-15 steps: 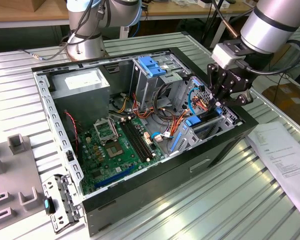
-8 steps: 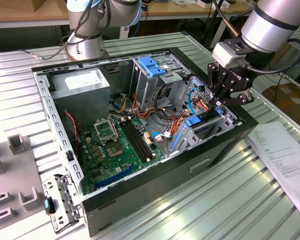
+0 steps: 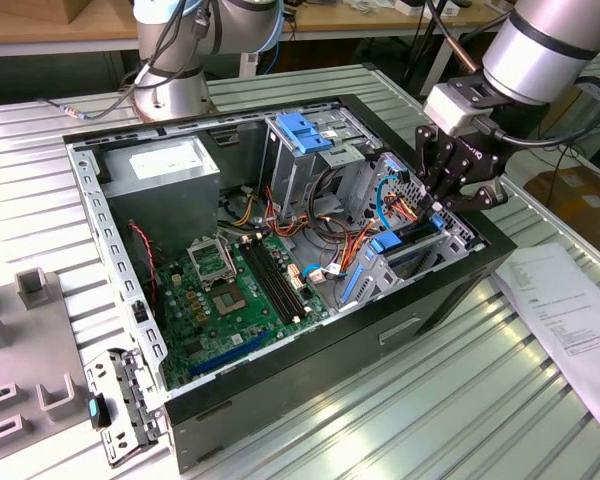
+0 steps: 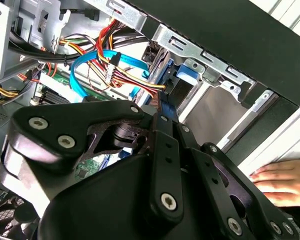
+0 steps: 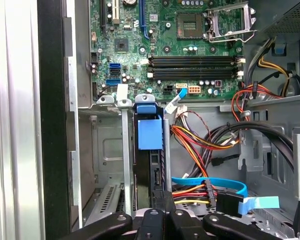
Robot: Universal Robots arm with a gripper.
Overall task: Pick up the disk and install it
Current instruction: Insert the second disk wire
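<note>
Disk (image 5: 150,150) stands on edge in its bay at the computer case's (image 3: 310,375) corner; gripper (image 3: 442,205) directly above, fingers shut and empty against its upper edge, long axis pointing down into the slot.

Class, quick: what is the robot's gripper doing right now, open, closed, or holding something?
Gripper: closed and empty, against the disk, which stands on edge in the computer case's drive bay.
</note>
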